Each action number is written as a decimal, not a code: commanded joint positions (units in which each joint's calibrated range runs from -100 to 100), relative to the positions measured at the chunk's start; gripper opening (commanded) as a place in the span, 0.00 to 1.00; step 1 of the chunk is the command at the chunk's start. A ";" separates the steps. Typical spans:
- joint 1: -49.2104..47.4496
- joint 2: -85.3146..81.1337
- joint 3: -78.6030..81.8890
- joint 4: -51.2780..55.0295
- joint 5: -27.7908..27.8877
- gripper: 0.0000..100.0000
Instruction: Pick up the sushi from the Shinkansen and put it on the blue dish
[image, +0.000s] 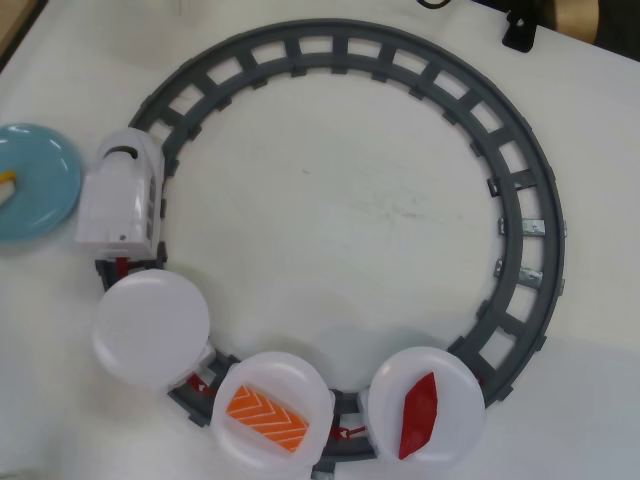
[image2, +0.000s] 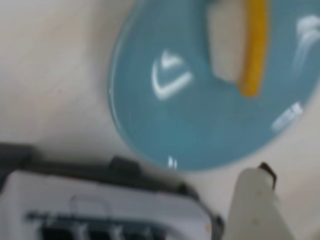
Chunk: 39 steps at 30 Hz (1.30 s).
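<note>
My wrist view shows the sushi (image2: 255, 50) lying on the blue dish (image2: 200, 125), beside the Shinkansen (image2: 100, 210) on the worktop (image2: 50, 75). One finger of my gripper (image2: 257, 202) shows at the lower edge; I cannot tell whether it is open or closed.

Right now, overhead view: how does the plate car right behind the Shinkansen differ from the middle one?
The first plate car is empty; the middle plate car carries the orange salmon piece. The first sits on the track's left side, nearest the Shinkansen; the middle is at the bottom. Both are round and white.
</note>
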<state>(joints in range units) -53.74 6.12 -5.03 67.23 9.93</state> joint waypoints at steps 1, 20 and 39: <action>2.15 -15.61 12.34 -5.27 -3.50 0.02; 1.63 -88.20 92.77 -31.86 -9.31 0.03; -6.74 -104.21 100.43 -20.22 -7.95 0.03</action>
<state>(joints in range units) -59.87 -97.55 95.15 46.81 1.71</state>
